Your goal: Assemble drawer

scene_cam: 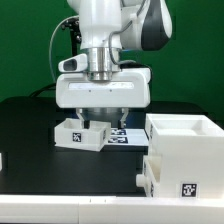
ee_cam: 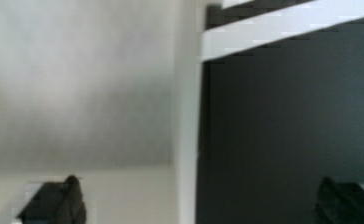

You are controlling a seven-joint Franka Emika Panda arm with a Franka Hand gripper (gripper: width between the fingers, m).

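A small shallow white tray (scene_cam: 82, 134) with a black-and-white tag on its front stands on the black table at the middle. My gripper (scene_cam: 98, 122) hangs right over it, with the fingertips down at the tray's side nearer the exterior view's right. In the wrist view the gripper (ee_cam: 200, 200) is open. The two dark fingertips (ee_cam: 54, 202) stand far apart, on either side of the tray's wall (ee_cam: 188, 110), not touching it. The tray's pale floor (ee_cam: 81, 90) lies on one side of that wall and black table on the other. The tall white casing (scene_cam: 185, 145) stands at the exterior view's right front.
The marker board (scene_cam: 127, 134) lies just behind the tray, partly hidden by it. A bit of another white part (scene_cam: 2, 160) shows at the left edge of the exterior view. The table's white front edge (scene_cam: 70, 205) runs along the bottom.
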